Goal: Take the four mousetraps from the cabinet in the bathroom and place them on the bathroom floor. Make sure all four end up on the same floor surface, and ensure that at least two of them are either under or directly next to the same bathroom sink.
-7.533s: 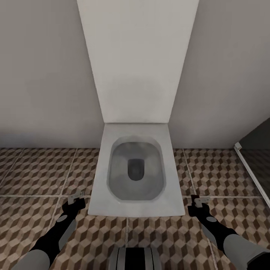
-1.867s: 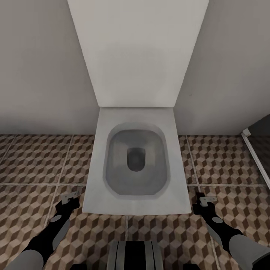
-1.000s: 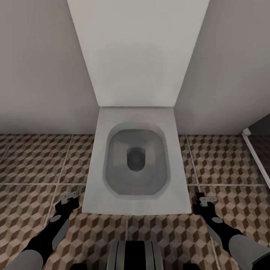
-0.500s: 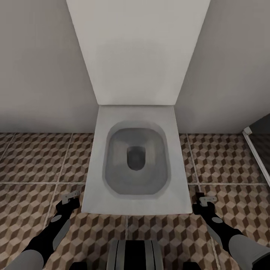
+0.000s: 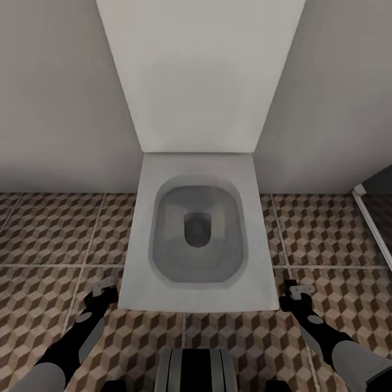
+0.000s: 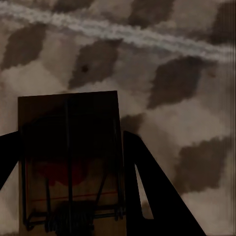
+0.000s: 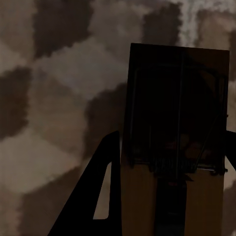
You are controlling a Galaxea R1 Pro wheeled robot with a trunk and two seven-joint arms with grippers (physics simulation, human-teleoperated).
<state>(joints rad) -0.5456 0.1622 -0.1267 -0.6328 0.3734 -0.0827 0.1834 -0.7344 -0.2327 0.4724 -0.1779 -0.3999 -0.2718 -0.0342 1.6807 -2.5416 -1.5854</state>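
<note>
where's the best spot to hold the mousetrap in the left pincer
By its long side edges, as the left pincer seems to have it: the mousetrap is a flat board, its face taken up by wire and spring, so coming endwise from the spring end keeps fingers off them.

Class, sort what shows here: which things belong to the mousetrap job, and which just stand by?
Belong to the job:
left claw with its mousetrap
right claw with its mousetrap
bathroom floor

Standing by:
toilet
wall
</note>
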